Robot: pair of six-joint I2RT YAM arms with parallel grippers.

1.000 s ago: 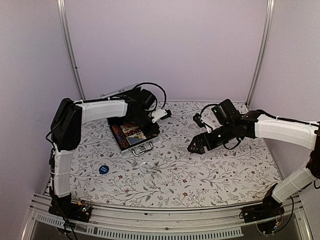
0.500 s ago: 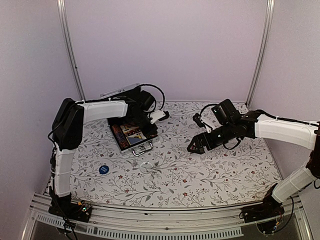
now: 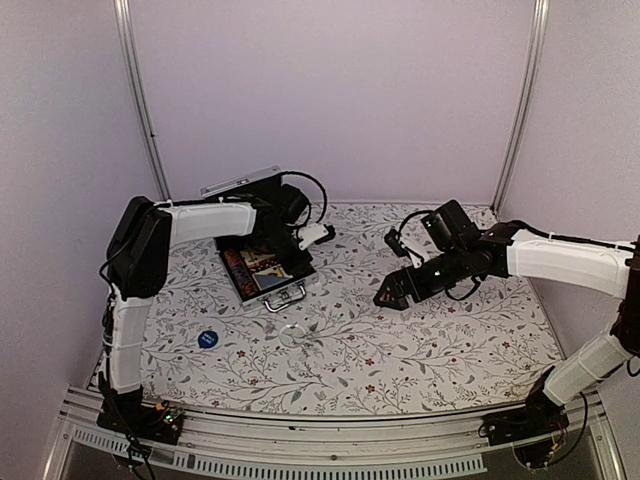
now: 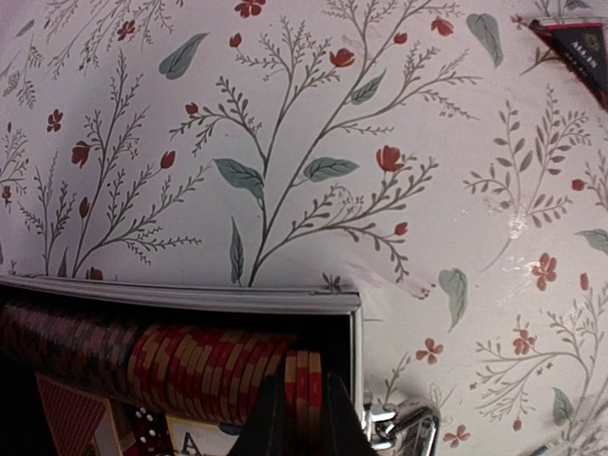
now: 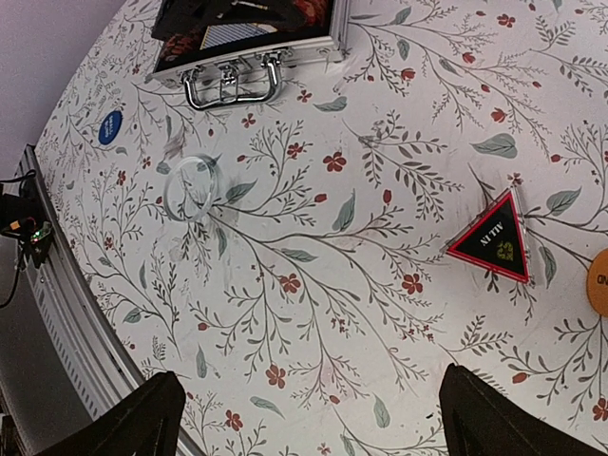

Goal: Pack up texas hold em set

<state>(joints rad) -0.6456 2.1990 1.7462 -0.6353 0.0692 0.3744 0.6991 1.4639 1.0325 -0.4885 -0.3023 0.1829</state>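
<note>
Silver briefcase (image 3: 268, 291) open at left-centre of top view, chip row (image 4: 190, 370) seated inside; left gripper (image 4: 296, 404) pressed together at row end. Right gripper (image 5: 313, 418) spread; triangular token (image 5: 494, 237) judged next: descent, centring required.

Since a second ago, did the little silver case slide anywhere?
No. The silver case sits in the same spot, its handle just as far from the blue token as before.
</note>
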